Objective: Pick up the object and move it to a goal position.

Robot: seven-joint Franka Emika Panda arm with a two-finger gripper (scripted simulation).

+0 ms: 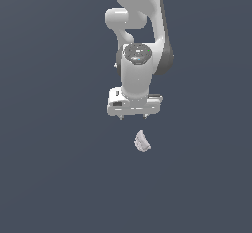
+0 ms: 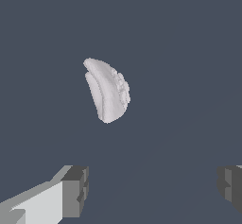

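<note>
Above the dark surface [image 1: 49,178], the claw [image 1: 134,117] hangs wide apart, holding nothing; the lump [image 1: 142,141] lies just beyond it. Probably light, rigid and ridged: grip across its narrow flanks.

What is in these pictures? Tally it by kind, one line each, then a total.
Pale ridged lump: 1
Robot hand, open, apart from the lump: 1
Dark grey surface: 1
Total: 3
</note>
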